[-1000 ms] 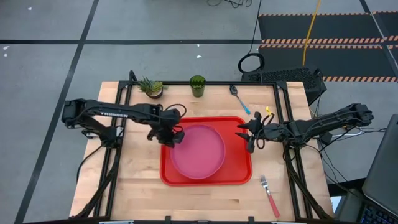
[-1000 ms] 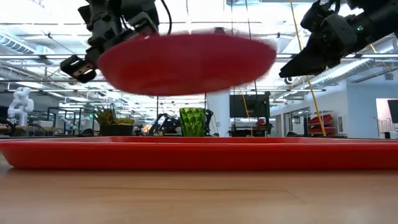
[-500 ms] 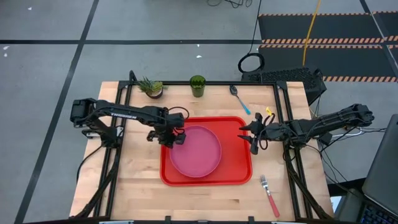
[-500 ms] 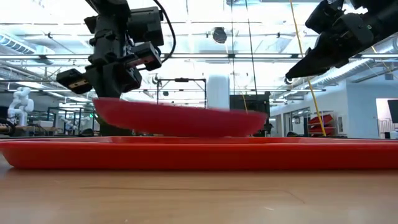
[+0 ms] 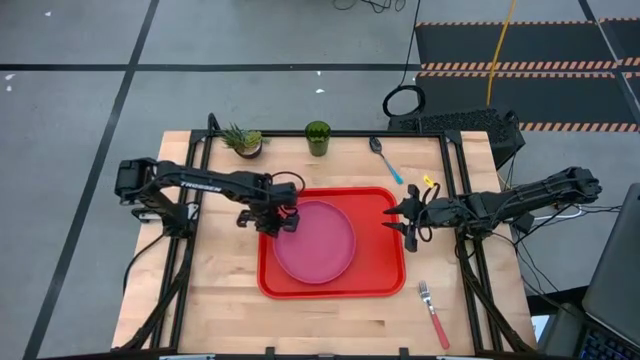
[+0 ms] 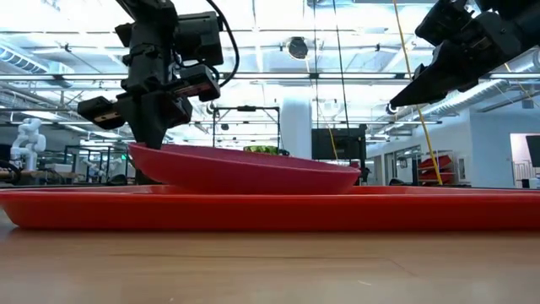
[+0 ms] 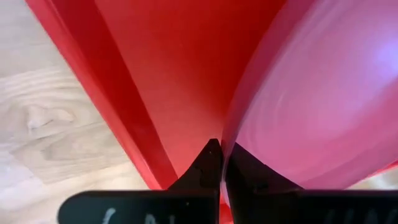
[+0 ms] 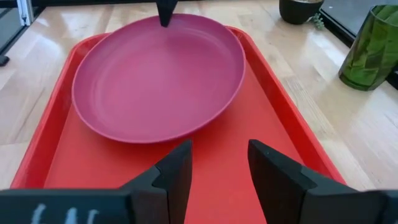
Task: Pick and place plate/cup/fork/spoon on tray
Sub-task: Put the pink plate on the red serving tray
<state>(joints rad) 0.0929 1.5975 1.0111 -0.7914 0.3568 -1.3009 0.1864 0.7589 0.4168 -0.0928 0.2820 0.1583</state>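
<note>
Left claw [image 5: 283, 222] clamped on plate [image 5: 316, 243] rim, plate tilted over tray [image 5: 385, 280]; if I release early, it clatters.

Pink plate [image 8: 158, 78] sits inside the red tray [image 8: 264, 134], a dark fingertip [image 8: 166, 11] pinching its far rim. The right gripper [image 8: 219, 163] hangs over the tray's near end, fingers [image 8: 177, 169] parted, nothing between them. Green cup [image 8: 371, 48] stands off on the wooden table [image 8: 323, 118].
</note>
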